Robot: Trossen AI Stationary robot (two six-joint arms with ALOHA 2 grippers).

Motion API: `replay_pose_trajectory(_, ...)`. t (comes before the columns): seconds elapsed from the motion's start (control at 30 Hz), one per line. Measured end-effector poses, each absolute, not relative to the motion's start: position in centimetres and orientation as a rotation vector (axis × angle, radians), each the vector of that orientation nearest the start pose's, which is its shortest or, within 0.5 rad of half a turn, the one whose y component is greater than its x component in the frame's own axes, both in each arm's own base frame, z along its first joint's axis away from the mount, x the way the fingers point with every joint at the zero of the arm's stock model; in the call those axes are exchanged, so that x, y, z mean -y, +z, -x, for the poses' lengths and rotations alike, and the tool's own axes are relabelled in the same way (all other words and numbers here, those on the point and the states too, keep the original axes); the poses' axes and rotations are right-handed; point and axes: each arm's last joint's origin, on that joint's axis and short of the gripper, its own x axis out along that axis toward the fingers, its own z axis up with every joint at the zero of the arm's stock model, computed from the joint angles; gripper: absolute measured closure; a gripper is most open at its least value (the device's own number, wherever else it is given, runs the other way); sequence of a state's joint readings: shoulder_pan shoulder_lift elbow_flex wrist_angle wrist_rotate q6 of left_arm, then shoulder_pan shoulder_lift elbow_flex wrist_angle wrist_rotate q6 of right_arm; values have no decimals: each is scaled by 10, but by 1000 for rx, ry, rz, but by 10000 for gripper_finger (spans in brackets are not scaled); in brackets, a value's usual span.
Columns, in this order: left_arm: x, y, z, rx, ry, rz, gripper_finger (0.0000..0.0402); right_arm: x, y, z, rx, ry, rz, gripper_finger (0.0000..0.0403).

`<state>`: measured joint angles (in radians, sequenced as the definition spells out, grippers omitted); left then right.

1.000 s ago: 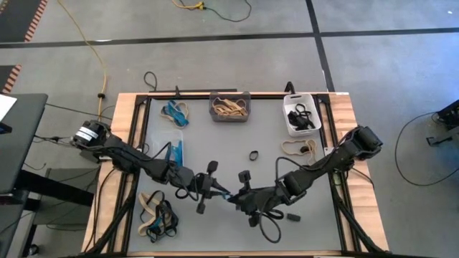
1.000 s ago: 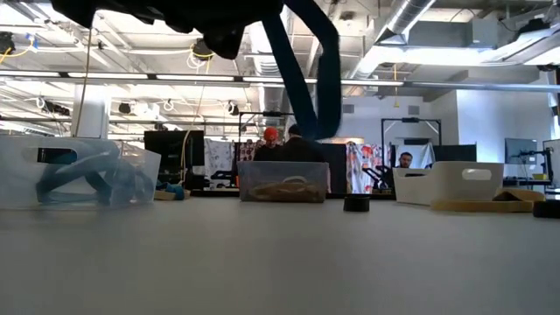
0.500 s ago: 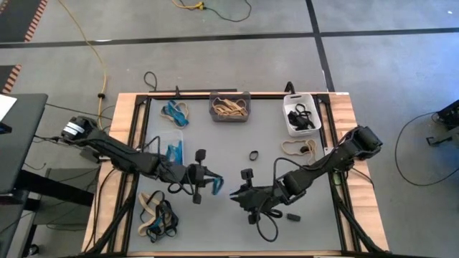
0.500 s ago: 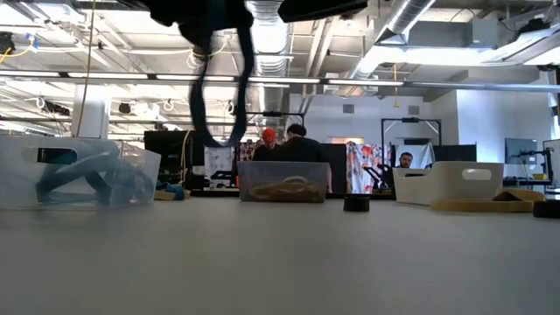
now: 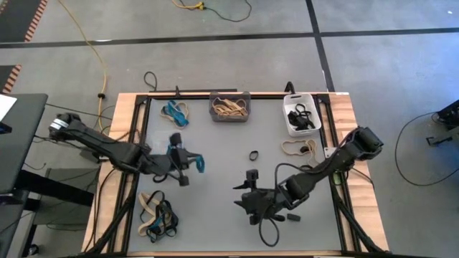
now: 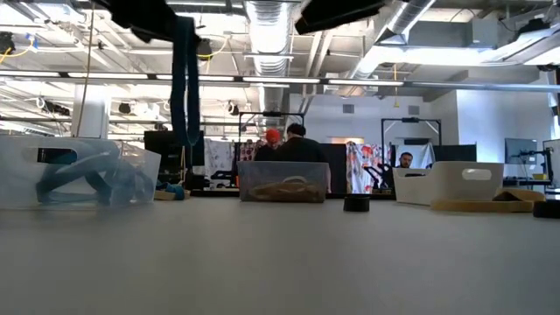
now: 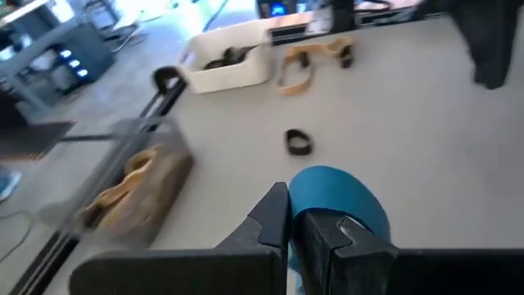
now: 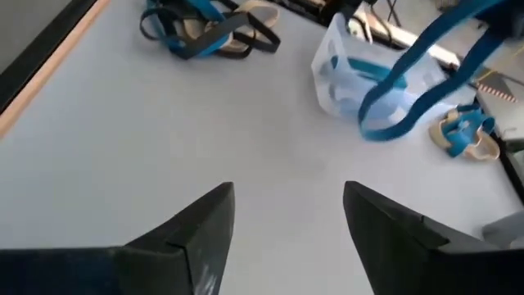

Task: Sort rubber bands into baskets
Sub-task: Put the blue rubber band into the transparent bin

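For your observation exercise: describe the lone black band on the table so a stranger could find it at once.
Start at the white basket in the table's far right corner. Nearer the middle, on bare grey table, lies a small black rubber band. Unlike the tan bands beside it, it lies alone, touching nothing.

Robotics lab / open industrial workspace. Exposed ducts (image 6: 267,26) and pipes overhead w/ rows of strip lights. Grey floor marked w/ dark tape lines (image 5: 215,36); yellow cable (image 5: 93,50) trailing across it, hazard striping at one corner. Test table (image 5: 344,107) w/ wooden edge, framed by black rails, two dark arms mounted on it. Beyond the table: monitors, racks, desks, several people (image 6: 293,144) at workstations. Adjoining desk (image 5: 18,143) beside the rig.
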<state>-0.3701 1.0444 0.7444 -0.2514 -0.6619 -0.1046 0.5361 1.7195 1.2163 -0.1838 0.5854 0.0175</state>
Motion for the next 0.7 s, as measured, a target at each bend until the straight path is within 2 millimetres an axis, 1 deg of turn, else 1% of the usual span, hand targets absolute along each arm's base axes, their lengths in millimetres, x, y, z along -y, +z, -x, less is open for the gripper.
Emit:
replay_pose_trajectory(0.2, 47, 282, -175, -467, 411, -106, 401, -185, 236, -320, -634, -45, 331, 143)
replay_pose_trajectory(0.3, 41, 284, -161, -484, 429, -83, 401, -188, 234, -317, -648, -39, 329, 143)
replay_pose_trajectory(0.4, 36, 282, -146, -534, 454, -53, 401, -192, 234, -314, -653, -30, 332, 143)
replay_pose_trajectory(0.5, 30, 276, -134, -594, 517, -32, 401, -194, 234, -312, -651, -22, 335, 143)
replay_pose_trajectory(0.7, 23, 265, -117, -706, 639, -16, 401, -195, 234, -312, -650, -22, 331, 143)
